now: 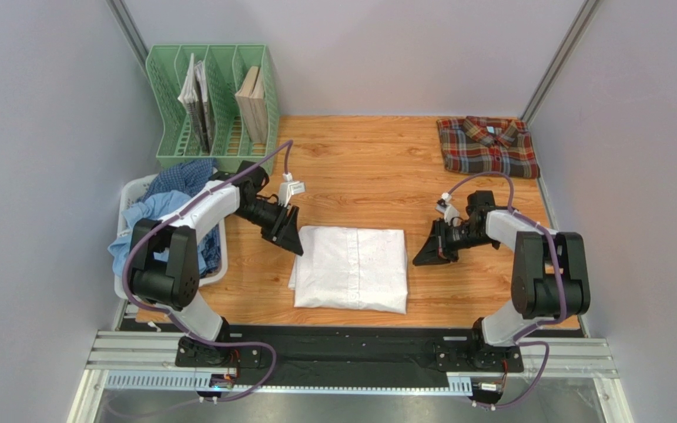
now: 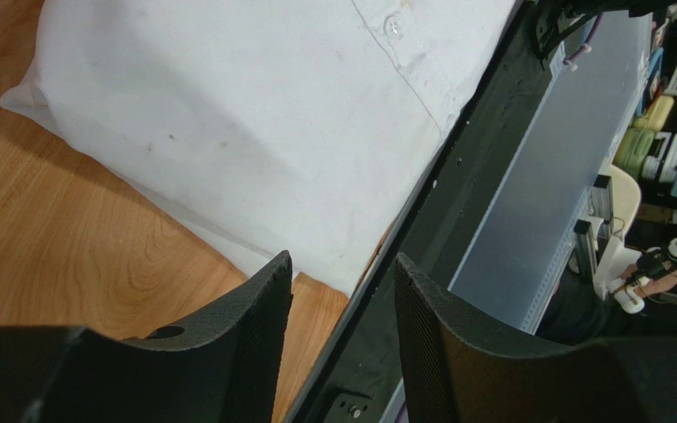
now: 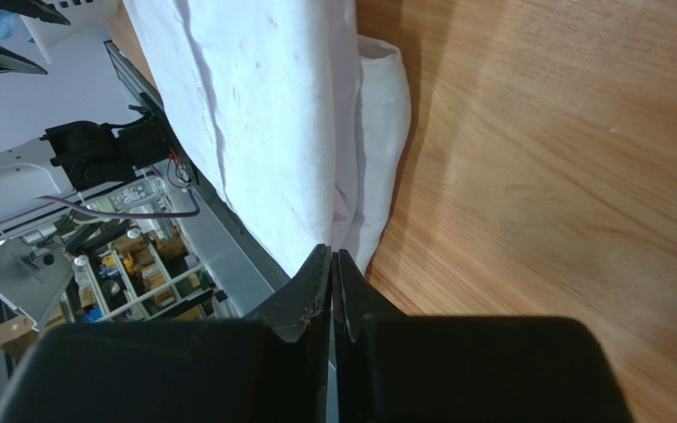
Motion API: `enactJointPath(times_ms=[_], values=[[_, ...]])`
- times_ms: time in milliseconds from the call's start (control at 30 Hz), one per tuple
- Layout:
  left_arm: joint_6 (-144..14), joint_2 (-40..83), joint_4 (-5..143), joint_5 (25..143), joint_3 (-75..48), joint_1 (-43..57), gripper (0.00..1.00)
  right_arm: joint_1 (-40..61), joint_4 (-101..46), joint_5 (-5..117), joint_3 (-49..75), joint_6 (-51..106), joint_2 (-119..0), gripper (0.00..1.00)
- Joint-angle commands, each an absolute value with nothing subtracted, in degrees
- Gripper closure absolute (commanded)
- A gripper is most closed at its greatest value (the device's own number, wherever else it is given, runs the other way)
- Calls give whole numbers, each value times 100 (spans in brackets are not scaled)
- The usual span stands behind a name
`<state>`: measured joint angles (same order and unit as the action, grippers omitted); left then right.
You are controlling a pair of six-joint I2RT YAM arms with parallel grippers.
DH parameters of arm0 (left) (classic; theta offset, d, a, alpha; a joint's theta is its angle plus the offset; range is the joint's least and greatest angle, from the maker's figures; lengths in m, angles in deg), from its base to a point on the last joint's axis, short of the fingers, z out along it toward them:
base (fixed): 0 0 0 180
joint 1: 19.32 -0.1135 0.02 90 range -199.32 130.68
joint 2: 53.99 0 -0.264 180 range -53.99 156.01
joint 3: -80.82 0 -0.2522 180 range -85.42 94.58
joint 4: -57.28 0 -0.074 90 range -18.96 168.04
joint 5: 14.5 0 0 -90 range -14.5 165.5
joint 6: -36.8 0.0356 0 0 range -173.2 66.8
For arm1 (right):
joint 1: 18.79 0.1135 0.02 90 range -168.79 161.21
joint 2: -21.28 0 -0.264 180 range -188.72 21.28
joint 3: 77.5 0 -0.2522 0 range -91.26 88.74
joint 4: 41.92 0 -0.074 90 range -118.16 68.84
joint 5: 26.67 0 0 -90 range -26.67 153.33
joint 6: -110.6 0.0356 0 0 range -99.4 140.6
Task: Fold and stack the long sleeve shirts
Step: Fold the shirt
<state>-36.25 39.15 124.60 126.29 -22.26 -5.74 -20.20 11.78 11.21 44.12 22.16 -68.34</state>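
Observation:
A plain white shirt [image 1: 352, 267] lies folded into a rectangle on the wooden table, near the front edge; it also shows in the left wrist view [image 2: 254, 123] and the right wrist view [image 3: 263, 115]. A plaid shirt [image 1: 487, 145] lies folded at the back right corner. Blue shirts [image 1: 174, 198] are heaped in the white basket at the left. My left gripper [image 1: 292, 242] hovers at the white shirt's upper left corner, open and empty [image 2: 342, 269]. My right gripper [image 1: 424, 257] sits just right of the white shirt, shut with nothing between its fingers [image 3: 333, 264].
A white basket [image 1: 134, 189] stands at the table's left edge. Behind it is a green file rack [image 1: 214, 84] holding books. Bare wood [image 1: 368, 167] lies between the white shirt and the back wall. The black front rail [image 1: 351, 339] runs below the shirt.

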Motion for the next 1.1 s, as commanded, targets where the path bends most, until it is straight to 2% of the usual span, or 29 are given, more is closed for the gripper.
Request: enactJointPath(times_ms=[0,167,267,300,600,767,900,1067], values=[[-3518,3917,12570,12859,-2135,-561,48,-1950,963,858,4365,2333,-7354,95],[-3553,3935,12536,12833,-2135,-561,47,-1423,1086,822,4268,2245,-7619,95],[-3553,3979,12527,12841,-2135,-561,47,-1369,1095,813,4251,2245,-7680,87],[-3553,4022,12518,12859,-2135,-561,47,-1361,1086,822,4251,2245,-7698,80],[-3553,4295,12465,12956,-2108,-561,46,-1255,1007,647,4259,2368,-7724,68],[-3536,4427,12483,12973,-2082,-561,46,-1238,858,514,4277,2394,-7978,64],[-3501,4462,12526,12982,-2064,-561,46,-1229,1024,453,4137,2218,-8462,64],[-3492,4541,12500,12991,-2064,-561,46,-1194,1007,313,4145,2210,-8402,64]])
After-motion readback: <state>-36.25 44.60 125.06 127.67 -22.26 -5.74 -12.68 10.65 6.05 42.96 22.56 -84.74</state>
